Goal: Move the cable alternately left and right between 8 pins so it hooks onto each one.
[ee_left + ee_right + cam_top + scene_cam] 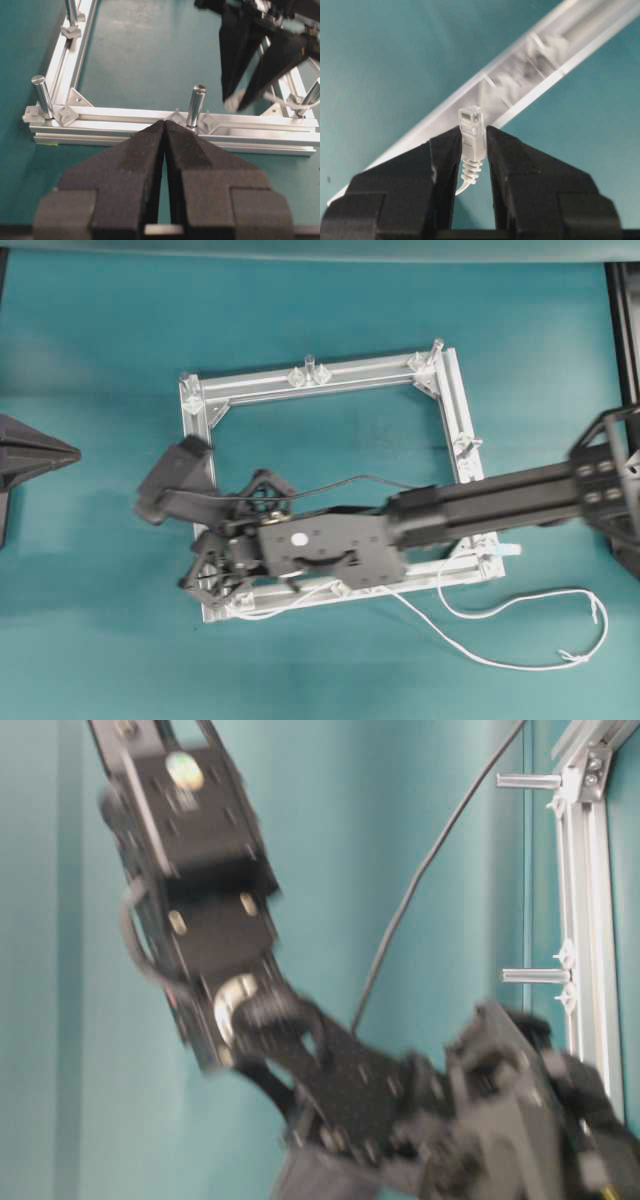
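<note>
The cable (520,665) is a thin white cord that loops on the mat right of the frame and runs over the frame's near bar. My right gripper (472,137) is shut on its white plug (471,127), which sticks up between the fingers over an aluminium bar. In the overhead view this gripper (200,578) sits at the frame's lower left corner. A light blue tip (510,552) lies at the lower right corner. Pins (309,365) (437,348) stand on the frame. My left gripper (165,124) is shut and empty, well away from the pins (196,105).
The square aluminium frame (330,375) lies on the teal mat. My right arm (480,505) spans it from the right edge. Other pins (42,95) (530,976) stand along the bars. My left gripper (70,453) rests at the left edge of the overhead view.
</note>
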